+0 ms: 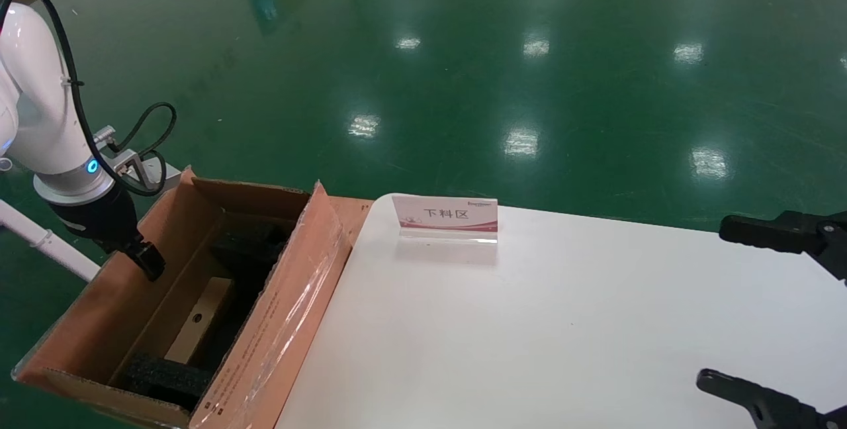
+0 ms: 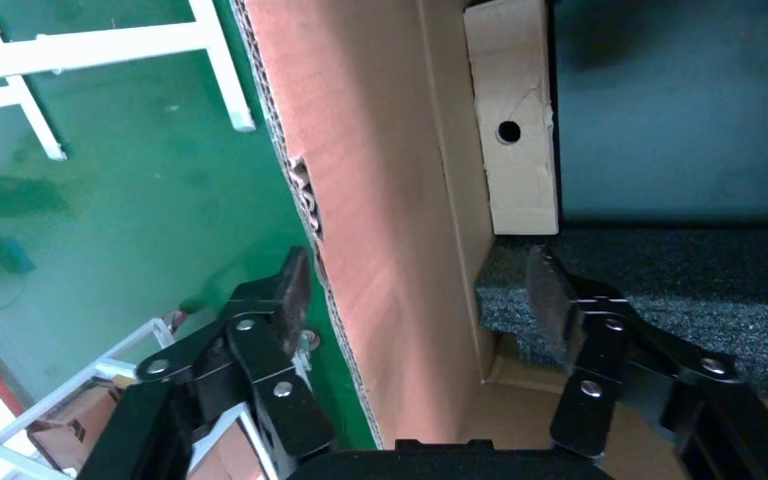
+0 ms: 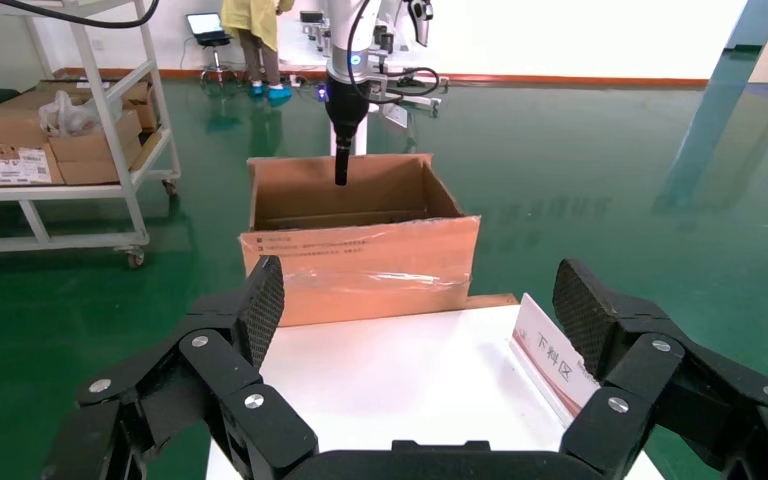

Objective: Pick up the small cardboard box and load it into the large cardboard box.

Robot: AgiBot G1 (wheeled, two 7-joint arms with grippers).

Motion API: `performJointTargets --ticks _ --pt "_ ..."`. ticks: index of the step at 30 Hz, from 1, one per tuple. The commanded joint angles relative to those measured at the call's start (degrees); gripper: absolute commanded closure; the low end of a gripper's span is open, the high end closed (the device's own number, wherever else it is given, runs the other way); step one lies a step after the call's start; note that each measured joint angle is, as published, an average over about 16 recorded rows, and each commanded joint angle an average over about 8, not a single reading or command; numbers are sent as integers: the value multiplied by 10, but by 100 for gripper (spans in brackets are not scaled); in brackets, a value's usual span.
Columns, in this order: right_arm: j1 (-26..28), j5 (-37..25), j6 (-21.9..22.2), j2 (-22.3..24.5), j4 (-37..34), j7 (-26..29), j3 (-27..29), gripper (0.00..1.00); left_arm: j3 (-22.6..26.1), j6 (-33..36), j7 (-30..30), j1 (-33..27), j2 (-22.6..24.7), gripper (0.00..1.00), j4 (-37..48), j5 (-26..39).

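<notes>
The large cardboard box (image 1: 291,296) stands open left of the white table, with clear tape on its near flap; it also shows in the right wrist view (image 3: 360,260). The small cardboard box (image 1: 198,323) lies flat inside it between black foam pads (image 1: 165,376), its round hole showing in the left wrist view (image 2: 515,120). My left gripper (image 1: 149,260) is open and empty and hangs over the carton's left wall (image 2: 380,230), one finger outside and one inside (image 2: 418,280). My right gripper (image 1: 734,306) is open and empty above the table's right side (image 3: 420,300).
A white table (image 1: 562,336) carries a small upright sign (image 1: 445,217) near its far left edge. Green floor lies all around. A white shelf cart with cartons (image 3: 60,130) stands beyond the large box, and a white frame (image 2: 110,50) is beside it.
</notes>
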Motion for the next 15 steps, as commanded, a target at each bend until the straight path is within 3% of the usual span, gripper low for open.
performJointTargets --ticks 1,7,15 --pt "0 0 0 0 0 0 0 0 1 1 -3 1 1 0 1 1" --pt "0 0 0 0 0 0 0 0 -19 -13 51 -30 -9 0 -13 -27" --pt "0 0 0 0 0 0 0 0 -78 -12 174 -109 -56 0 -71 -107"
